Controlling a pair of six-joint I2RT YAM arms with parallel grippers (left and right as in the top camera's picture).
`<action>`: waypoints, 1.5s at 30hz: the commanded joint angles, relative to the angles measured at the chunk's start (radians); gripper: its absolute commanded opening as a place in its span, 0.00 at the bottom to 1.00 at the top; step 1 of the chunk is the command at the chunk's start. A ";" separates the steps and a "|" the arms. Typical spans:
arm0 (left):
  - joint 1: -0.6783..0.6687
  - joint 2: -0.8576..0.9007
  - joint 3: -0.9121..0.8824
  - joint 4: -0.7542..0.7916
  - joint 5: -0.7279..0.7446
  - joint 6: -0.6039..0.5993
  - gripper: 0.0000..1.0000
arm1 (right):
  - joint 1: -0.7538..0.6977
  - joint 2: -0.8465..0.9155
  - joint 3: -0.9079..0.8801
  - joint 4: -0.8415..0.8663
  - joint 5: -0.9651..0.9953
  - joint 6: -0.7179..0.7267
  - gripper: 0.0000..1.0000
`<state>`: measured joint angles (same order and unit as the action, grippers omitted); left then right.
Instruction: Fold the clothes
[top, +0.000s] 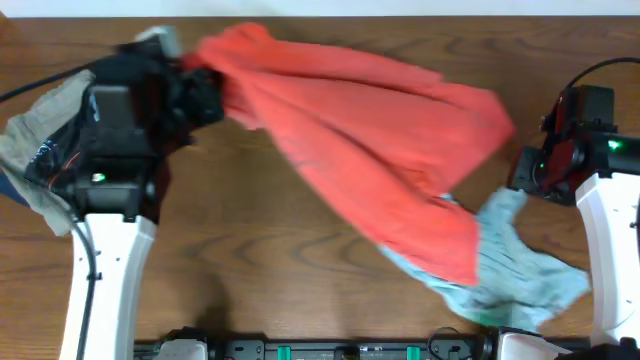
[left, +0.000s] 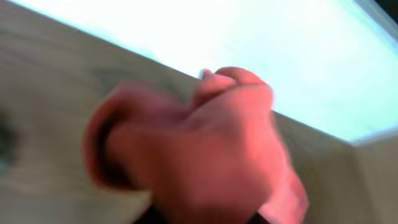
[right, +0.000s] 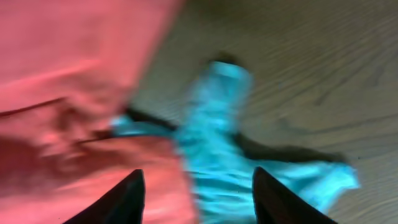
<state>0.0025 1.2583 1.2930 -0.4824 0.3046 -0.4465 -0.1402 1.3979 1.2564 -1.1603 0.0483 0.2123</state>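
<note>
The clothes, a coral-red T-shirt (top: 380, 140), stretch in a long band from the upper left down to the lower right of the wooden table (top: 250, 260). The shirt's upper-left end is bunched at my left gripper (top: 210, 100), which is shut on it. In the blurred left wrist view that red bunch (left: 211, 149) fills the space at the jaws and hides the fingers. My right gripper (top: 518, 172) is by the shirt's right edge. In the right wrist view it (right: 198, 171) is open, its dark fingers (right: 132, 196) spread above red cloth (right: 68, 74) and blue cloth.
A light blue garment (top: 520, 275) lies crumpled under the shirt's lower end, also under the right gripper (right: 217, 143). A grey garment with a dark patterned part (top: 35, 150) lies at the left edge beside the left arm. The table's far edge (top: 420, 12) runs behind the shirt.
</note>
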 joint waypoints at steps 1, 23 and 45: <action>0.056 0.068 -0.011 -0.077 -0.048 0.008 0.74 | -0.003 -0.008 -0.018 0.010 -0.062 -0.041 0.64; -0.364 0.496 -0.085 -0.563 0.201 -0.005 0.98 | 0.009 -0.008 -0.210 0.131 -0.255 -0.093 0.89; -0.721 0.504 -0.353 -0.066 0.154 -0.364 0.55 | 0.011 -0.005 -0.631 0.574 -0.200 -0.007 0.58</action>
<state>-0.7155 1.7596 0.9588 -0.5480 0.4969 -0.7780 -0.1379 1.3979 0.6373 -0.5922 -0.1463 0.1806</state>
